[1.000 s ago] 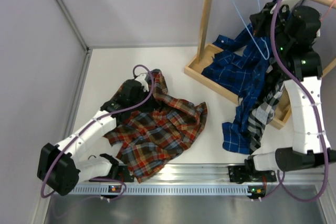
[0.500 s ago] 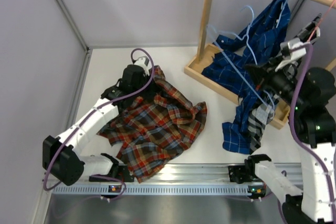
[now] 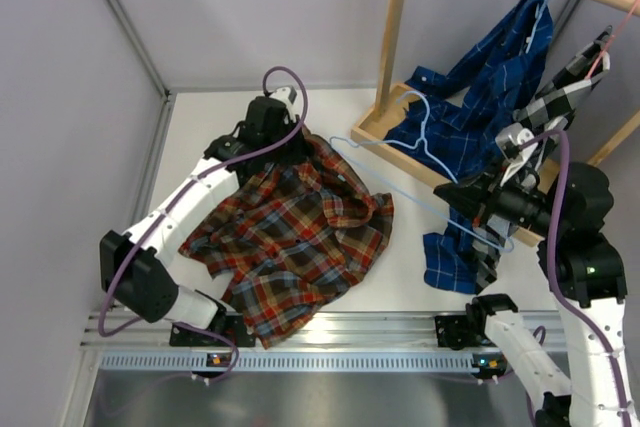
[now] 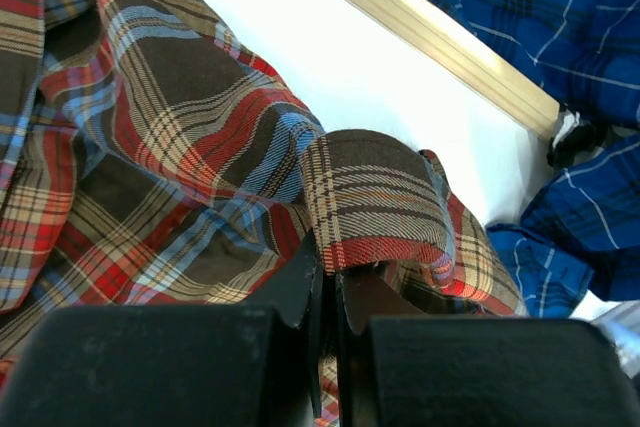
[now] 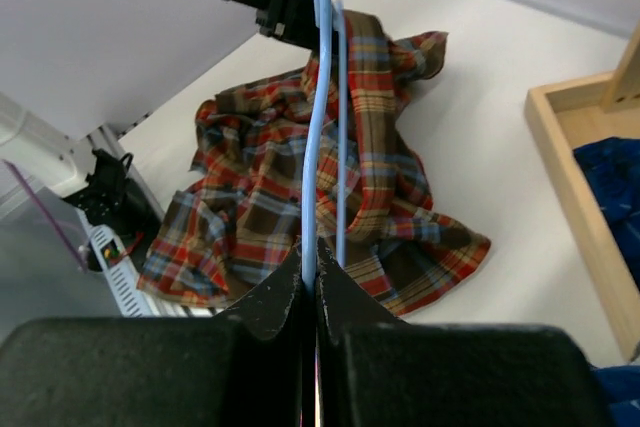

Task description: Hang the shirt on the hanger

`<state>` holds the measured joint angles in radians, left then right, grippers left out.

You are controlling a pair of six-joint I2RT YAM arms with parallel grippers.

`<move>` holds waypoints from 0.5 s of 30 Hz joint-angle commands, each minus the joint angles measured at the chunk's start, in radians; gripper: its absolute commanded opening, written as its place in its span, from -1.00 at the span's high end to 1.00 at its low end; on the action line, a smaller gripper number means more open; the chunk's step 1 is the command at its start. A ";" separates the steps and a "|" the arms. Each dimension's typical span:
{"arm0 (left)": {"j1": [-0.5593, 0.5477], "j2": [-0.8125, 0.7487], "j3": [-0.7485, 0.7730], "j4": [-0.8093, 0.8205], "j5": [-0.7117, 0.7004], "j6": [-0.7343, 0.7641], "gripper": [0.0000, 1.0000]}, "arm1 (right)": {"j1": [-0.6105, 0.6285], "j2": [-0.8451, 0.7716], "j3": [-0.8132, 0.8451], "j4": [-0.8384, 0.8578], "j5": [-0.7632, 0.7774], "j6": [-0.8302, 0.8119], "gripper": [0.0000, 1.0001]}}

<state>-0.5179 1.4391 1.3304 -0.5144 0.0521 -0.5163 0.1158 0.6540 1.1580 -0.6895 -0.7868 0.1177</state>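
The red, orange and brown plaid shirt point(image 3: 290, 237) lies spread on the white table, left of centre. My left gripper point(image 3: 288, 139) is at its far edge, shut on a folded band of the cloth point(image 4: 370, 197). The left wrist view shows the fold pinched between the jaws point(image 4: 330, 262). My right gripper point(image 3: 445, 192) hovers right of the shirt, shut on the thin light-blue wire hanger point(image 3: 427, 132). The hanger slants up and to the left above the table. In the right wrist view its wire point(image 5: 318, 97) runs straight out from the shut jaws point(image 5: 315, 262) over the shirt point(image 5: 270, 197).
A wooden rack point(image 3: 393, 27) with a tray base point(image 3: 372, 135) stands at the back right. A dark blue check shirt point(image 3: 470, 117) drapes from its rail into the base. A black-and-white check shirt point(image 3: 560, 97) hangs further right. A metal rail point(image 3: 350, 332) runs along the near edge.
My right arm has swung down from the rack rail and leftward, carrying the hanger toward the plaid shirt. My left gripper has moved toward the far side, dragging the shirt's top edge with it.
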 commanded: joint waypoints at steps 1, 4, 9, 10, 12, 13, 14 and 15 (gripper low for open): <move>0.002 0.020 0.067 -0.032 0.049 0.009 1.00 | -0.004 -0.022 -0.021 0.033 -0.086 0.030 1.00; 0.002 0.030 0.072 -0.030 0.078 -0.002 1.00 | -0.002 -0.016 -0.052 0.036 -0.085 0.028 1.00; 0.002 0.060 0.081 -0.030 0.129 -0.011 1.00 | 0.002 0.006 -0.101 0.077 -0.094 0.048 1.00; 0.002 0.063 0.085 -0.029 0.129 -0.011 1.00 | 0.004 0.012 -0.104 0.079 -0.097 0.050 1.00; 0.004 0.076 0.093 -0.032 0.115 -0.010 1.00 | 0.007 0.010 -0.100 0.080 -0.097 0.048 1.00; 0.002 0.081 0.099 -0.032 0.112 -0.007 1.00 | 0.005 0.007 -0.095 0.082 -0.095 0.050 1.00; 0.002 0.087 0.102 -0.032 0.111 -0.007 1.00 | 0.007 0.006 -0.092 0.082 -0.101 0.051 1.00; 0.002 0.102 0.107 -0.032 0.109 -0.004 1.00 | 0.007 0.003 -0.089 0.081 -0.106 0.053 1.00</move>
<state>-0.5179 1.5227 1.3842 -0.5522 0.1459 -0.5220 0.1177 0.6685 1.0527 -0.6731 -0.8574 0.1619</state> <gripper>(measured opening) 0.039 0.002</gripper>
